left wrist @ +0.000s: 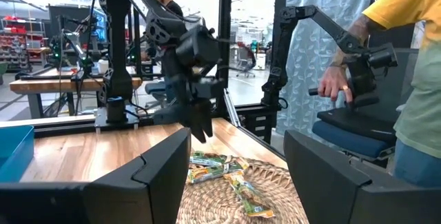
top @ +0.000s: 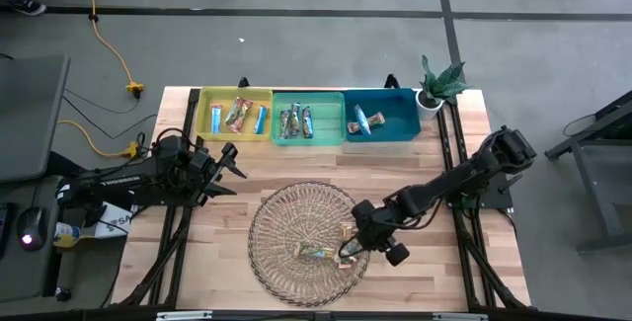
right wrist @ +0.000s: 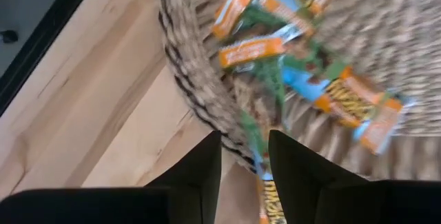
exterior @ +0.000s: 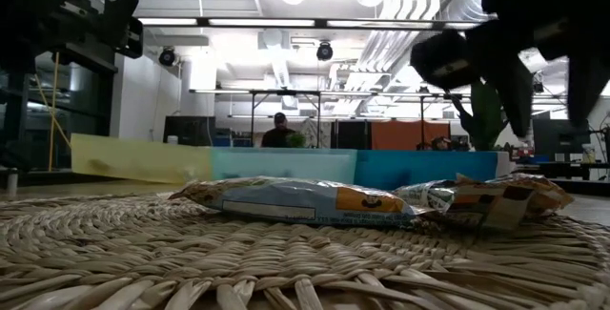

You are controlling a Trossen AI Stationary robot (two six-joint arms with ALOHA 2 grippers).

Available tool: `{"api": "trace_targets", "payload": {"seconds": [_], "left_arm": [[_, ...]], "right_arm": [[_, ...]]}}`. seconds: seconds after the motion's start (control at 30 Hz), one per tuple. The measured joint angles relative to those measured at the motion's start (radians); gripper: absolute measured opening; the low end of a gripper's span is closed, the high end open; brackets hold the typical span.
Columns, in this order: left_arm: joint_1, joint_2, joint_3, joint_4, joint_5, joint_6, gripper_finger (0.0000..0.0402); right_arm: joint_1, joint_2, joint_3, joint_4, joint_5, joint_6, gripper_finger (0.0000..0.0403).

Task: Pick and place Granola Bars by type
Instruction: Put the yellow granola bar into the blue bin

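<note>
The round wicker plate (top: pixel 286 217) sits at the middle of the table, and everything else is easiest placed from it. A few Granola Bars (top: pixel 331 252) lie on its right-hand part, bunched close to the rim; from table height one pale bar with an orange end (exterior: pixel 300 202) lies flat on the weave, with others just beside it. The right gripper (top: pixel 367 250) hovers over that same edge of the plate. Its wrist camera shows the two dark fingers (right wrist: pixel 200 165) set a little apart with a green-and-orange wrapper (right wrist: pixel 265 176) showing in the gap between them, but I cannot tell whether they actually pinch it.

Beyond the plate, along the far side of the table, stand three bins in a row: yellow (top: pixel 237 114), green (top: pixel 308 118) and teal (top: pixel 383 114), each already holding a few bars. The left gripper (top: pixel 229 168) waits off the plate's far-left side, fingers spread wide and holding nothing.
</note>
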Motion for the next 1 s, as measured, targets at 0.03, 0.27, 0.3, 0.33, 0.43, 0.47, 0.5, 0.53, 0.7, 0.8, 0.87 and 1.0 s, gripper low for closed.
{"api": "trace_targets", "payload": {"seconds": [0.03,0.27,0.3,0.33,0.43,0.47,0.5,0.53,0.7,0.8,0.87,1.0], "left_arm": [[0.000,0.000,0.000,0.000,0.000,0.000,0.0230],[0.000,0.000,0.000,0.000,0.000,0.000,0.0230],[0.000,0.000,0.000,0.000,0.000,0.000,0.0230],[0.000,0.000,0.000,0.000,0.000,0.000,0.0230],[0.000,0.000,0.000,0.000,0.000,0.000,0.0230],[0.000,0.000,0.000,0.000,0.000,0.000,0.0230],[0.000,0.000,0.000,0.000,0.000,0.000,0.0230],[0.000,0.000,0.000,-0.001,0.000,0.000,0.0230],[0.000,0.000,0.000,-0.011,0.000,0.000,0.0230],[0.000,0.000,0.000,-0.024,0.000,0.000,0.0230],[0.000,0.000,0.000,-0.027,0.000,0.000,0.0230],[0.000,0.000,0.000,-0.050,0.000,0.000,0.0230]], "right_arm": [[0.000,0.013,0.000,0.000,-0.011,0.000,0.0108],[-0.010,0.065,0.000,0.026,-0.029,0.001,0.0150],[-0.014,0.065,0.000,0.035,-0.027,0.005,0.0161],[-0.018,0.065,0.000,0.040,-0.024,0.006,0.0171],[-0.027,0.065,0.000,0.049,0.001,0.006,0.0202],[-0.030,0.065,0.000,0.051,0.008,0.003,0.0211],[-0.030,0.065,0.000,0.052,0.014,-0.004,0.0218],[-0.030,0.069,0.000,0.054,0.020,-0.019,0.0225],[-0.005,0.102,0.000,0.051,0.031,-0.101,0.0233],[0.018,0.123,0.000,0.049,0.087,-0.134,0.0232],[0.027,0.134,0.000,0.049,0.137,-0.139,0.0232],[0.037,0.149,0.000,0.050,0.189,-0.142,0.0232]]}}
